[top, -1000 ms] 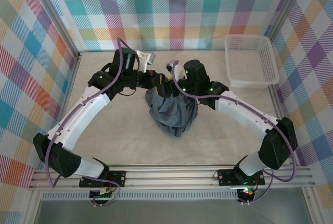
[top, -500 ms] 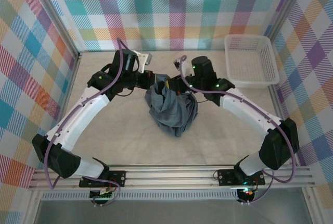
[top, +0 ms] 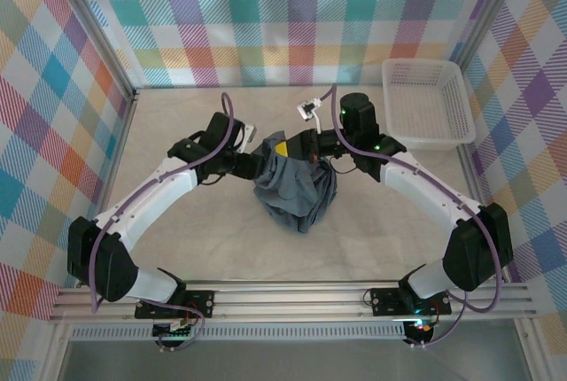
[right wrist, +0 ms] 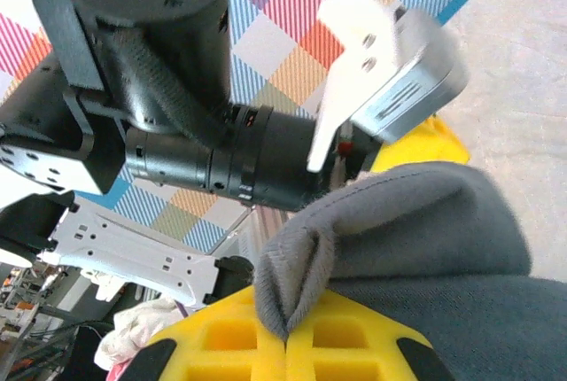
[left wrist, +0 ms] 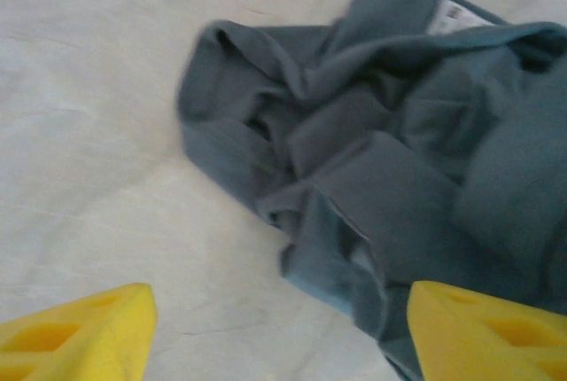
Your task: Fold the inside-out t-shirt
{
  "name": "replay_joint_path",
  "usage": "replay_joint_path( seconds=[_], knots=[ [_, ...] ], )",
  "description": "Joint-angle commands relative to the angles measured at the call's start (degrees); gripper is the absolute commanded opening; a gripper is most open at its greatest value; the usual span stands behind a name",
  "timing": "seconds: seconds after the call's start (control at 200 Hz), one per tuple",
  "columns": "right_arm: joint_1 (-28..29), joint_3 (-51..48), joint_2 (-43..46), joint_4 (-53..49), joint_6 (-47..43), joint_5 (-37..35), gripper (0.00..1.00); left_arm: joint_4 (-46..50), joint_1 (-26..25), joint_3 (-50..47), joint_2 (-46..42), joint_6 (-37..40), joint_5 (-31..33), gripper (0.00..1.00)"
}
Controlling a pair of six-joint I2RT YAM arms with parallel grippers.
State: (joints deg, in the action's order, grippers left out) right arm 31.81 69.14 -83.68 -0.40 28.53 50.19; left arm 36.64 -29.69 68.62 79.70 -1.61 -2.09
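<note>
Against a second ago, the left gripper (left wrist: pixel 283 338) is sitting lower and farther toward the front along the left side of the heap, no longer up at its top edge, while the right arm's wrist is standing farther toward the white mesh basket (top: pixel 422 65); the inside-out t-shirt (top: pixel 297 190) is staying bunched in much the same spot at the middle of the table (top: pixel 230 244), between the two arms and well apart from the basket in the far right corner. A small white tag (left wrist: pixel 462 16) is showing at the upper edge of the slate-grey cloth in the left wrist view, its printing too blurred to read. The left gripper is standing released, its yellow fingertips (left wrist: pixel 75 332) spread wide above the table with the crumpled shirt just beyond them and nothing between them. The right gripper (right wrist: pixel 285 335) is clenching its yellow pads (right wrist: pixel 229 337) on a raised fold of the shirt, holding that fold up
</note>
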Motion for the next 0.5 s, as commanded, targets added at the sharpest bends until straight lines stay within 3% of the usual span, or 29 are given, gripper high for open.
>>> replay_joint_path(
  seconds=[0.0, 0.08, 0.245, 0.37, 0.495],
  knots=[
    [0.1, 2.7, -0.4, -2.5, -2.5, 1.9, 0.00, -6.1, 0.9, -2.9, -4.6, -5.5, -12.5, 0.78],
    [0.1, 3.2, -0.5, -4.2, -3.5, 1.2, 0.00, -9.0, 2.0, -4.2, -6.3, -13.0, -16.4, 0.77],
    [0.1, 3.5, -0.3, -8.0, -6.0, -2.7, 0.00, -11.4, 3.8, -4.6, -9.9, -31.2, -16.2, 0.73],
    [0.1, 3.5, -0.7, -7.5, -5.5, -2.7, 0.00, -24.1, 3.7, -9.2, -11.9, -45.8, -20.4, 0.72],
    [0.1, 3.5, -0.8, -6.1, -4.6, -2.4, 0.00, -23.1, 3.1, -8.6, -8.5, -46.1, -18.7, 0.73]
  ],
)
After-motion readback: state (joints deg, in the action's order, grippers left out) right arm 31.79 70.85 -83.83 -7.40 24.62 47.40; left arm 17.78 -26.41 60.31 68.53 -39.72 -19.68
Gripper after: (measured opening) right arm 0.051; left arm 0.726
